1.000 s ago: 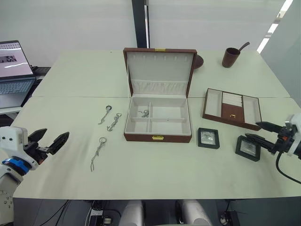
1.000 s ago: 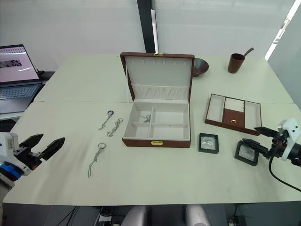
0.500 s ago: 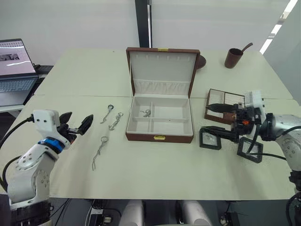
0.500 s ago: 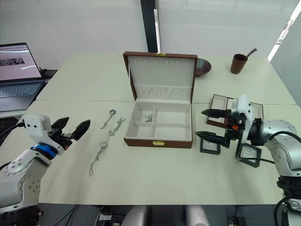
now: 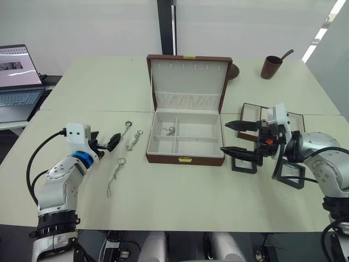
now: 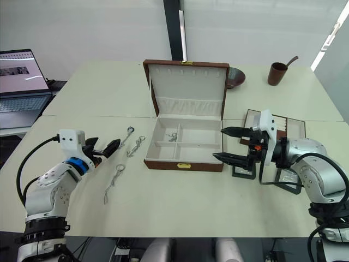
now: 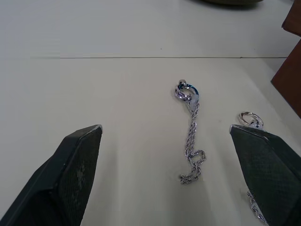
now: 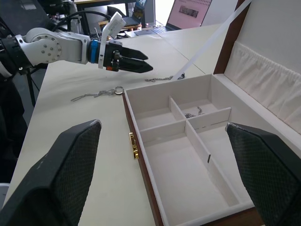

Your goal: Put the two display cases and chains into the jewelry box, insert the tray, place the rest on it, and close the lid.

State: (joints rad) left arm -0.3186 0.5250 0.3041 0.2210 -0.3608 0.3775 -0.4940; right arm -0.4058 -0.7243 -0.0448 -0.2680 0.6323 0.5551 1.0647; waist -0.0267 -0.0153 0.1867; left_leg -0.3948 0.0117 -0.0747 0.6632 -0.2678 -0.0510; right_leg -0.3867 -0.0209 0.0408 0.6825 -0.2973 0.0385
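Head views: the jewelry box [image 5: 184, 143] sits open mid-counter, one chain [image 5: 168, 131] inside — three chains [image 5: 115, 176] left of it. Left wrist view: left gripper [image 7: 174, 179], jaws open, above a chain. Right wrist view: right gripper [image 8: 160, 176], jaws wide — facing the box.

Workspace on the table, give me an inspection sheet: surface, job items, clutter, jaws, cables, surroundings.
Surface: pale table, two tops joined by a seam.
Job's things: jewelry box with its lid up, one chain in a rear compartment; three chains on the table to its left; tray and two display cases on the table to its right.
Clutter: brown cup with a handle, dark bowl behind the lid.
Grippers: left gripper, jaws open beside the chains; right gripper, jaws open beside the box, holding nothing.
Cables: black cable looping off the left arm, another at the right.
Surroundings: open laptop at far left.
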